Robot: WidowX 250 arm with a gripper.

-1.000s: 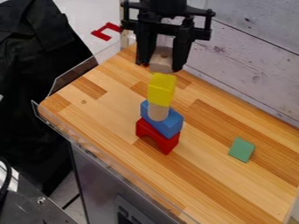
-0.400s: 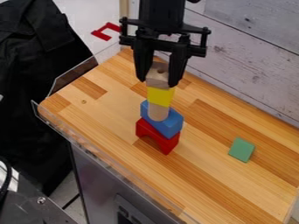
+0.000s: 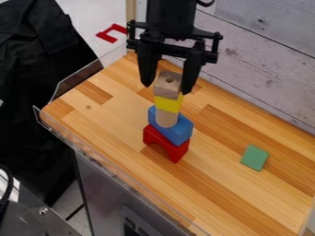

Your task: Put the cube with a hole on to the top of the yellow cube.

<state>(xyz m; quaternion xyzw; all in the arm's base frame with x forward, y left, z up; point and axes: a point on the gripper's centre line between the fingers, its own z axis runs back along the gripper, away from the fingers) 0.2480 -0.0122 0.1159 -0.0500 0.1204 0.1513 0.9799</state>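
Cube w/ hole (image 3: 166,89): bare wood

Arm (image 3: 172,17) cut off by the top edge. Top face of yellow cube (image 3: 167,103) hidden under the cube with a hole (image 3: 166,91); hole (image 3: 170,80) too small and dark to judge depth. Gripper (image 3: 166,90): right-of-frame finger contact with that cube's side can't be told. Wooden cylinder (image 3: 166,119): top end covered by yellow. Red arch (image 3: 178,152): upper side mostly behind/under blue block (image 3: 179,132). Black fabric (image 3: 31,92) cropped left, grey cabinet (image 3: 104,198) cropped bottom, plank wall (image 3: 271,60) cropped top and right.
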